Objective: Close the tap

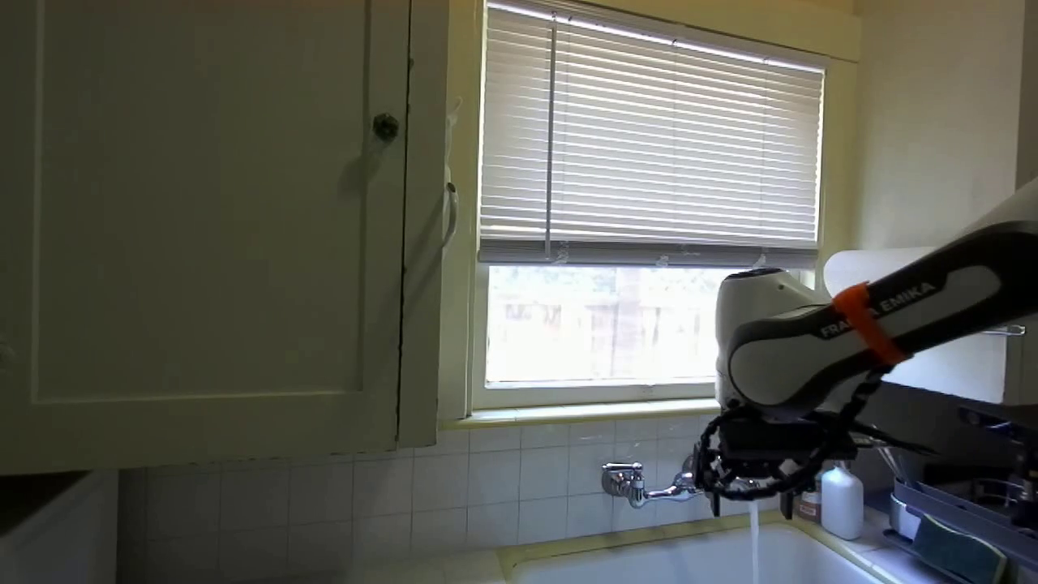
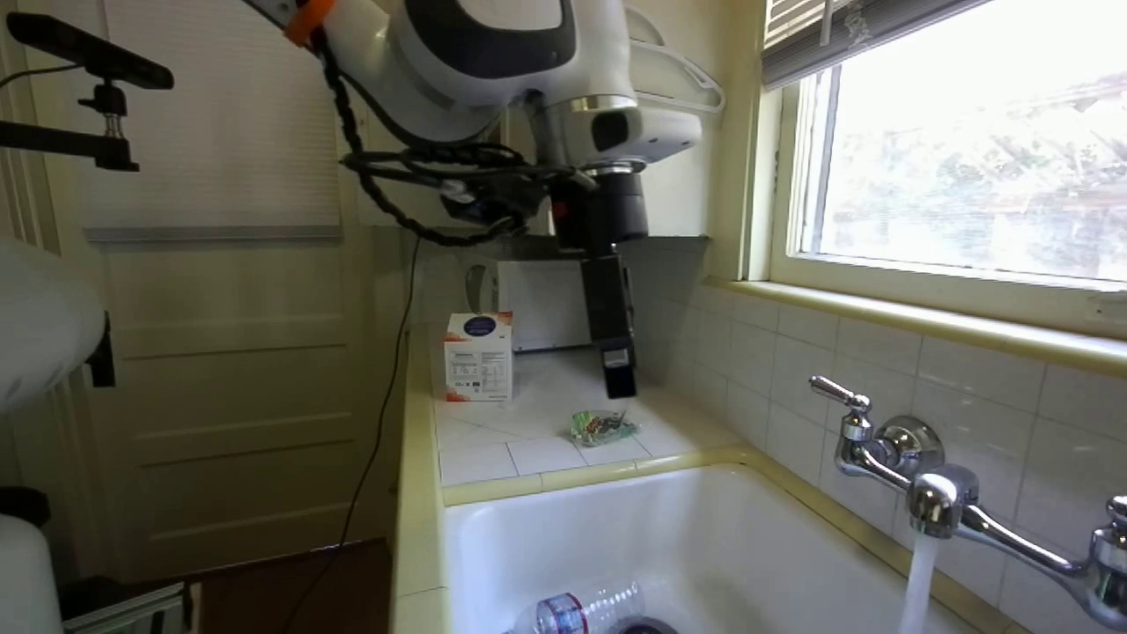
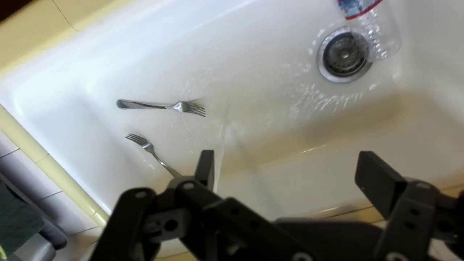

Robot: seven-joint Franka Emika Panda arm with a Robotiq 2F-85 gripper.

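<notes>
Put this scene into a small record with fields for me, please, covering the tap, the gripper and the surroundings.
Tap: chrome, wall-mounted, not yet closed
Water: running into the sink
Gripper: open, holding nothing, above the sink, apart from the tap
Sink contents: two forks, clear bottle on its side by the drain
Counter: box, packet
Window: blind partly lowered
</notes>
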